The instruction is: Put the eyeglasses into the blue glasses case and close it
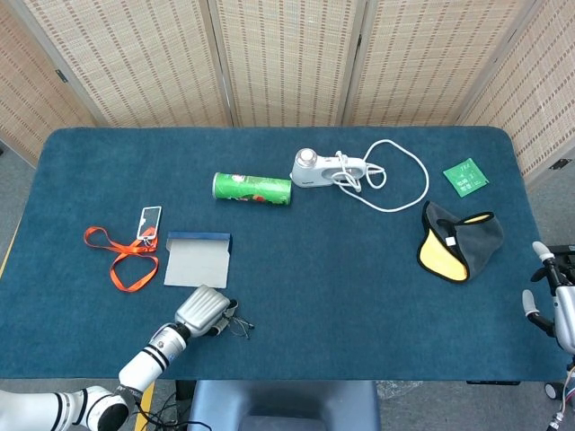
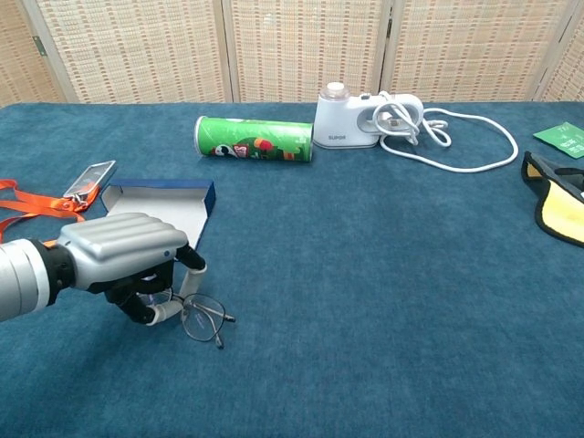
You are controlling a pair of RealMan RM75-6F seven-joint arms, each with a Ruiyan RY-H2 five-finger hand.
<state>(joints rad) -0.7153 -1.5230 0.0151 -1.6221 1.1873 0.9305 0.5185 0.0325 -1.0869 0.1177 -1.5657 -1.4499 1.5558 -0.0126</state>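
Silver-grey left hand (image 1: 205,310) (image 2: 123,251) low over the near-left part of the dark blue felt-covered table (image 1: 341,287) (image 2: 365,301), fingers curled down and closed on the bridge of the thin wire-rimmed eyeglasses (image 1: 235,325) (image 2: 203,315). Free lens and both temple tips sticking out to the right of the fingers, seemingly resting on the felt. Open blue glasses case with pale grey lining (image 1: 198,260) (image 2: 178,205) just behind the hand, nothing inside it. Right hand (image 1: 550,301) far off at the right edge of the head view, fingers apart and holding nothing. Probably a fragile grip, taken at the bridge only: on lifting, could let the frame turn or slip out and fall on the felt. Could also bend the thin wire or press on a lens if squeezed harder. During the move to the case, might catch a hanging temple on the low blue wall and push the light case away, with no other hand to steady it. Worth watching as well: an unfolded temple lying over the rim and blocking the lid from closing.
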